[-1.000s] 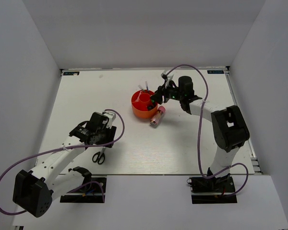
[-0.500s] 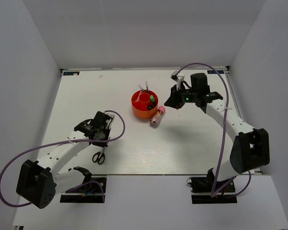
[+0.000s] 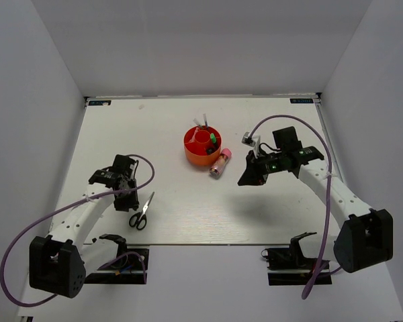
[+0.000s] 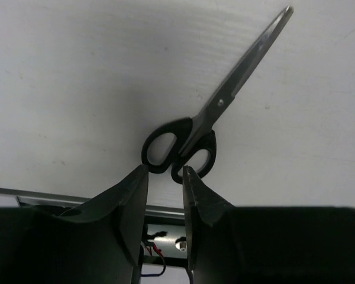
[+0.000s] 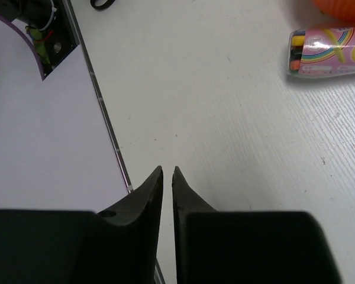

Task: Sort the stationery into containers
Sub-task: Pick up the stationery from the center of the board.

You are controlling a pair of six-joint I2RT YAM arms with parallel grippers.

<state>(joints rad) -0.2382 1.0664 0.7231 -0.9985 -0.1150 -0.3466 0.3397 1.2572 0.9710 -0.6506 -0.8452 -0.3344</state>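
Judging by what lay where, you had most of the sorting done, but not all of it. The orange tub [image 3: 196, 158] at mid-table already held several pieces. White pens [image 3: 205, 121] stood up from its far side and a green-tipped item [image 3: 215, 139] showed at its right edge, but the rest inside was too small to name.

Two things lay outside it:
- The pink-capped clear tube [image 3: 220, 163] lay on its side on the table [image 3: 188, 201], just beside the tub's near right wall.
- The black-handled scissors [image 4: 216, 106] lay flat near the front edge, well apart from the tub.

Your left gripper [image 4: 164, 173] pointed at the scissors' handle loops. Its jaws were a little apart and empty, with the tips still well above the table. Your right gripper [image 5: 167, 170] hung over bare table near the tube. Its jaws were all but closed, with only a sliver between them, and gripped nothing.

I judged those two items to be what remained.
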